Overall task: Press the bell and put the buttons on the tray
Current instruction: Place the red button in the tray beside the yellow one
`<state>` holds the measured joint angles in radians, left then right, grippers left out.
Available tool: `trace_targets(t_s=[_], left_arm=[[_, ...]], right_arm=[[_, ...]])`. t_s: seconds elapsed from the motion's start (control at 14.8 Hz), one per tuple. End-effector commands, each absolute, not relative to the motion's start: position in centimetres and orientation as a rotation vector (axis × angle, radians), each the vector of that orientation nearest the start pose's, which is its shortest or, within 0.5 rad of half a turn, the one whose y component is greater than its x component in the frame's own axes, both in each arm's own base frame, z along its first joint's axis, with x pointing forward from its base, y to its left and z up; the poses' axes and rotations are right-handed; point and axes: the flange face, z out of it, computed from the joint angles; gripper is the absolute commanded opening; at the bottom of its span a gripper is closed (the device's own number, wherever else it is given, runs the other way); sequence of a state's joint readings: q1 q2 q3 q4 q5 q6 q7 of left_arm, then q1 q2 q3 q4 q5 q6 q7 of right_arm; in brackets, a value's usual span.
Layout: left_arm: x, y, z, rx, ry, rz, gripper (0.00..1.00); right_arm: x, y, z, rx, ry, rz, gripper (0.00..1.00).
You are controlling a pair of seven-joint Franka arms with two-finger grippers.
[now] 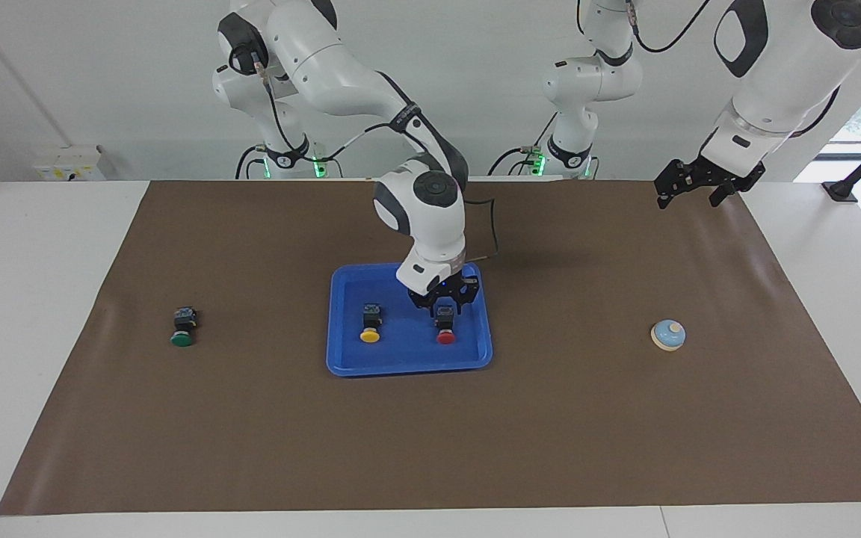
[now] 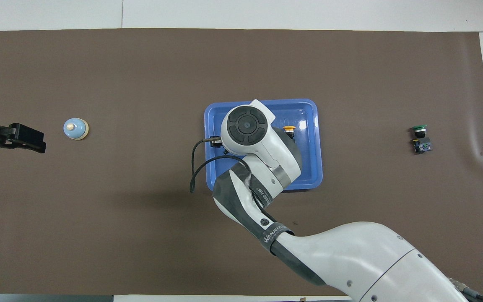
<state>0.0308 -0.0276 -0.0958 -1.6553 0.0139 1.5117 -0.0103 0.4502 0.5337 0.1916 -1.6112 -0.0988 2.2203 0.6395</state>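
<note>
The blue tray point(image 1: 408, 365) point(image 2: 308, 167) lies mid-table. In it sit the yellow button point(image 1: 371, 325) point(image 2: 288, 130) and, beside it, the red button point(image 1: 445, 329). My right gripper point(image 1: 444, 305) hangs open just above the red button's black body, which rests on the tray floor. From overhead, the right wrist hides both that gripper and the red button. The green button point(image 1: 183, 327) point(image 2: 420, 138) lies on the mat toward the right arm's end. The light blue bell point(image 1: 668, 335) point(image 2: 76, 128) stands toward the left arm's end. My left gripper point(image 1: 688, 196) point(image 2: 36, 140) waits open, raised over the mat's edge.
A brown mat point(image 1: 430, 433) covers most of the white table. A black cable point(image 2: 195, 167) loops off the right wrist over the tray's rim toward the left arm's end. Bare mat lies between the tray and the green button.
</note>
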Motion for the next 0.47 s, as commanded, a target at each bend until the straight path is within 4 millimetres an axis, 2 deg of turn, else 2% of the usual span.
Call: trace_targets(t_s=[0.0,0.14,0.27,0.41], left_arm=[[53.4,-3.2,59.8,-3.097,0.084,0.196,1.00],[53.5,-3.2,59.8,-3.096,0.084,0.198,1.00],[53.5,-3.2,59.8,-3.096,0.084,0.198,1.00],[53.5,-3.2,59.8,-3.096,0.082,0.198,1.00]], right_arm=[[58.7,37.5,36.0,-3.109,-0.003,-0.068,0.82],[60.0,34.0,38.8,-3.121,-0.104,-0.076,0.82],[61.5,29.0,41.4,-3.140,-0.202,-0.054,0.84],[62.3,23.9,43.1,-3.153,-0.274,-0.036,0.91]])
